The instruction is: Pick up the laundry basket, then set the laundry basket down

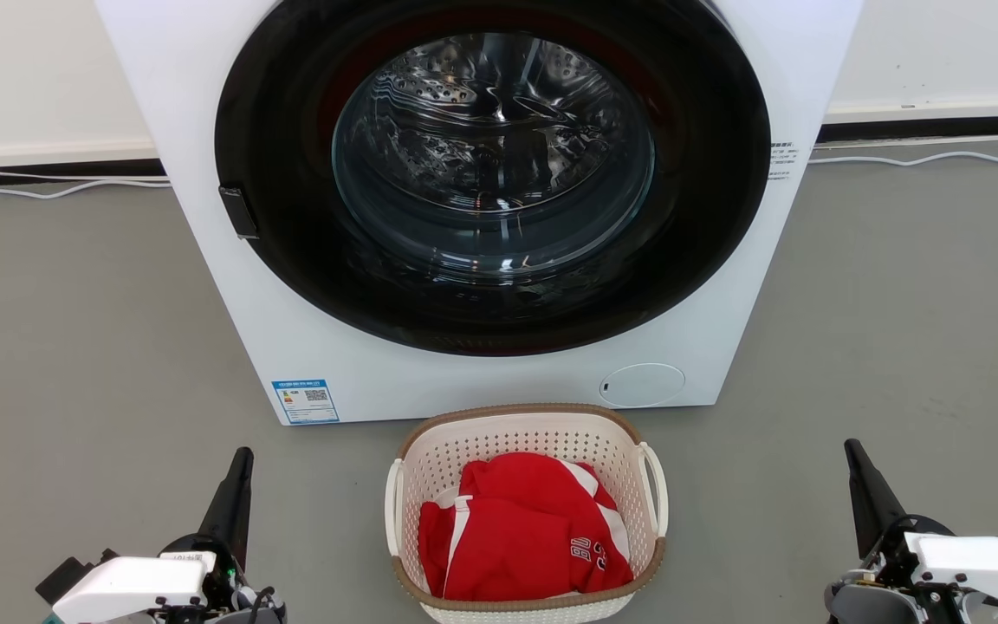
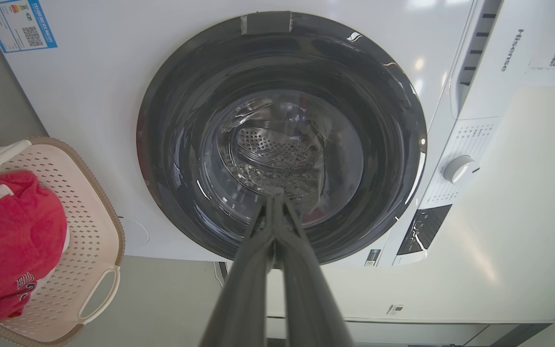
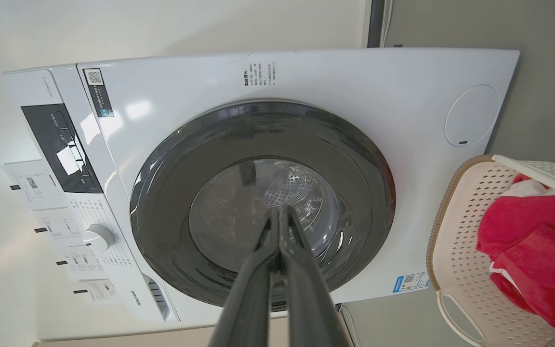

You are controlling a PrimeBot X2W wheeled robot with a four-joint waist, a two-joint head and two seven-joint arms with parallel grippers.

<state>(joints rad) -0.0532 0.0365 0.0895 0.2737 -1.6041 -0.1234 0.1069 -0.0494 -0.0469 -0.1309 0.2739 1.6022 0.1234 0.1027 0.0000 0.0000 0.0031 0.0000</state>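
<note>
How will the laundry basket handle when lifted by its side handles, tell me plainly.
Probably light: the laundry basket is perforated plastic holding just a red garment. Its walls look rigid enough to keep shape, though the loop handles may flex. Lifted by one handle alone, it would likely tilt.

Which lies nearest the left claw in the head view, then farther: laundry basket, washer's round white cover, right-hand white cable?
1. laundry basket, right of the left claw.
2. round white cover, lower right of the washer.
3. white cable, far right, farthest back.
</note>
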